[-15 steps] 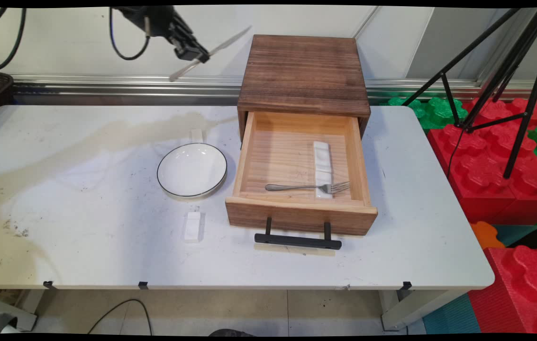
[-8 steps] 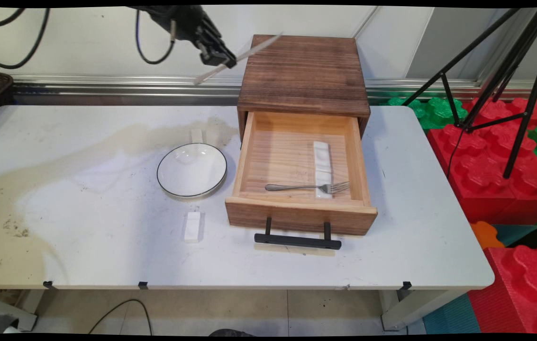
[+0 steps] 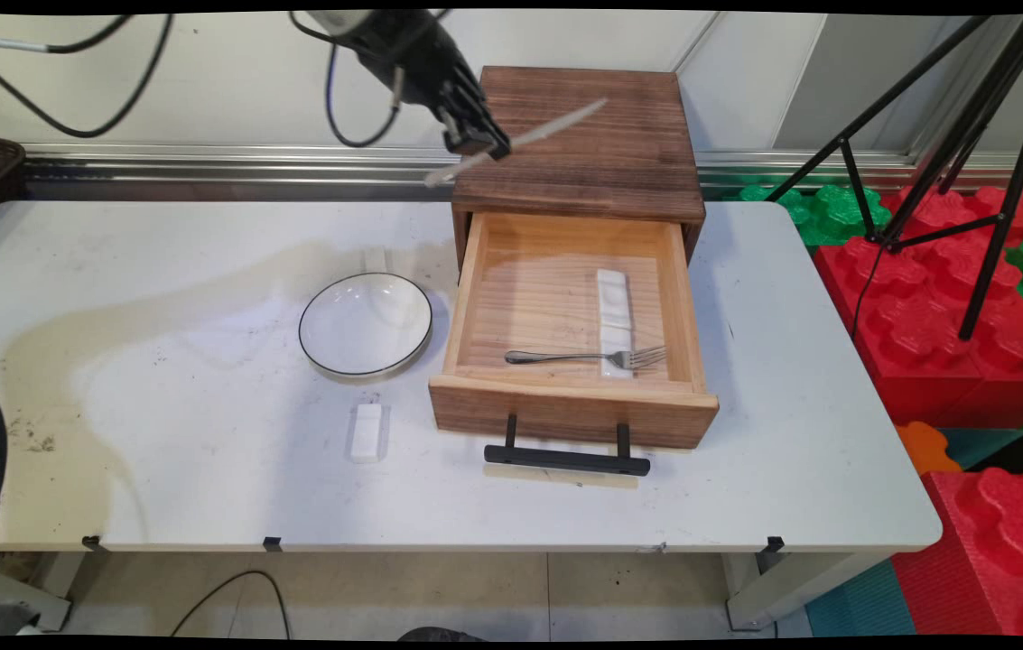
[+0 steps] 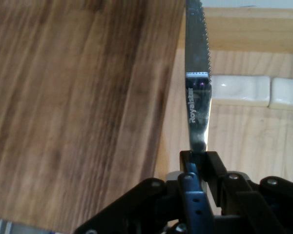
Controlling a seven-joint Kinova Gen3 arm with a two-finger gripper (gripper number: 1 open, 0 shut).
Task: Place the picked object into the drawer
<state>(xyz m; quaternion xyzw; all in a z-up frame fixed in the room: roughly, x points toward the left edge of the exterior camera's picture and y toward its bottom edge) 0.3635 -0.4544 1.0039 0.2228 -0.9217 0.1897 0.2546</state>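
My gripper [image 3: 478,144] hangs high over the left front corner of the dark wooden box top [image 3: 579,135], shut on a steel table knife [image 3: 520,140] that slants up to the right. In the hand view the gripper [image 4: 200,165] clamps the knife [image 4: 196,78] near the blade's base, serrated edge to the right. Below lies the open light-wood drawer [image 3: 475,262] with a fork [image 3: 583,357] whose tines rest on a white cutlery rest [image 3: 615,311]. The rest [image 4: 239,90] shows past the blade in the hand view.
A white plate with a dark rim [image 3: 366,323] sits left of the drawer. A small white rest [image 3: 367,431] lies in front of it, another [image 3: 374,258] behind it. The drawer's black handle [image 3: 567,459] juts toward the table's near edge. A black tripod [image 3: 971,135] and red foam blocks [image 3: 953,316] stand at right.
The gripper has carried the knife steadily to the right and a little lower, from left of the box to over its front left corner. Nothing on the table moved.
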